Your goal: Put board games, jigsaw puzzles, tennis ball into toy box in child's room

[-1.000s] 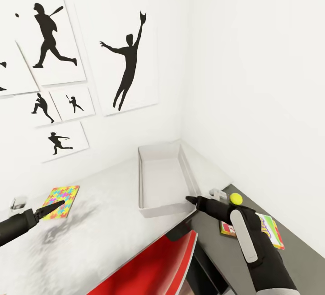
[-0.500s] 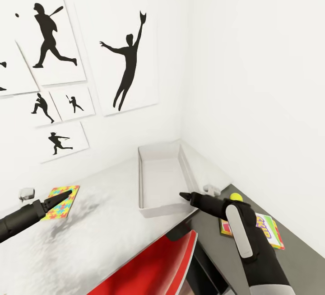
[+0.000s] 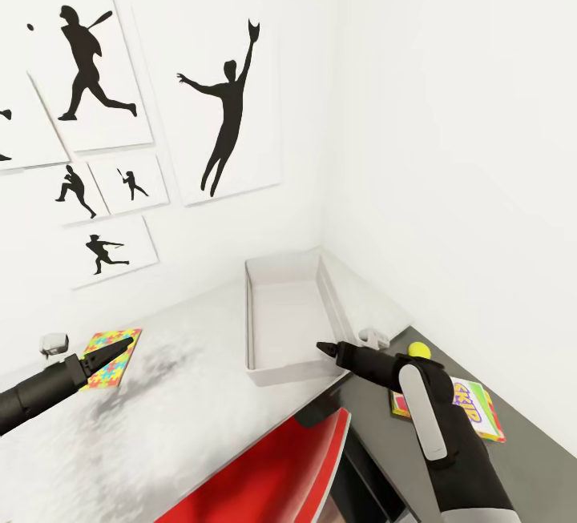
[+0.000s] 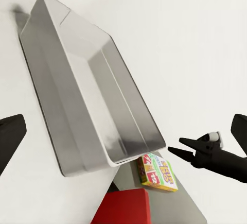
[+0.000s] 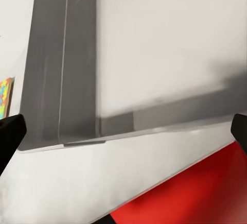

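Observation:
The grey toy box [image 3: 288,323] stands empty at the far right corner of the pale table [image 3: 184,403]. A jigsaw puzzle [image 3: 119,344] lies flat on the table's left part, with my left gripper [image 3: 120,344] hovering open over its near edge. My right gripper [image 3: 324,347] hangs open just off the toy box's near right corner, nothing between its fingers. Behind the right arm sits the tennis ball [image 3: 419,351]. A white-green board game [image 3: 474,409] lies on the dark grey surface beside it. The left wrist view takes in the toy box [image 4: 77,95], the board game [image 4: 157,172] and the right gripper [image 4: 195,154].
A red chair [image 3: 272,467] stands tucked against the table's near edge below the toy box. White walls meet in a corner right behind the box; black sports silhouette pictures [image 3: 228,114] hang on the left wall.
My right gripper has moved a little left toward the toy box's near corner. The left gripper has shifted slightly right and up over the puzzle's edge.

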